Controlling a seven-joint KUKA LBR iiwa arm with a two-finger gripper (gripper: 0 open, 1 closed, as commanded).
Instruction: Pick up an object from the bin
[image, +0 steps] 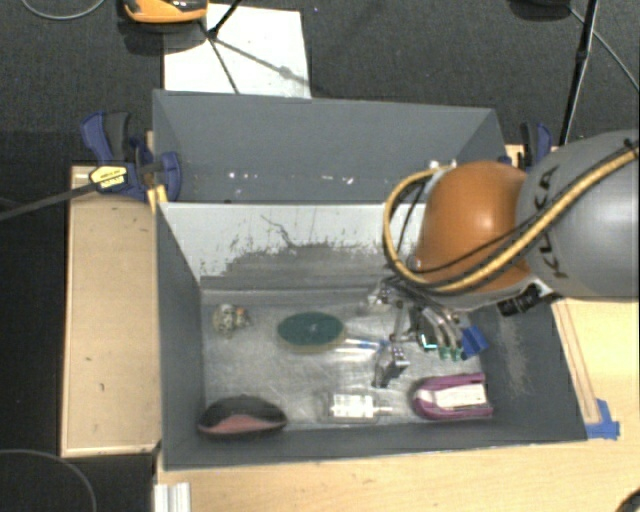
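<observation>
My gripper (392, 366) hangs low over the right half of the bin floor, under the orange wrist cover. Its metal fingers point down with a small gap between them and nothing held. Just below and to the right lies a purple and white oblong thing (452, 397). A small clear and white piece (352, 405) rests at the front, below the fingers. To the left sits a dark green round disc (310, 331), with a clear thing with a blue tip (362, 346) between it and the fingers.
A dark oval thing with a pink underside (241, 417) lies in the front left corner. A small crumpled greyish lump (230, 319) sits at the back left. Blue and green bits (462, 344) show right of the fingers, beside the bin's right wall.
</observation>
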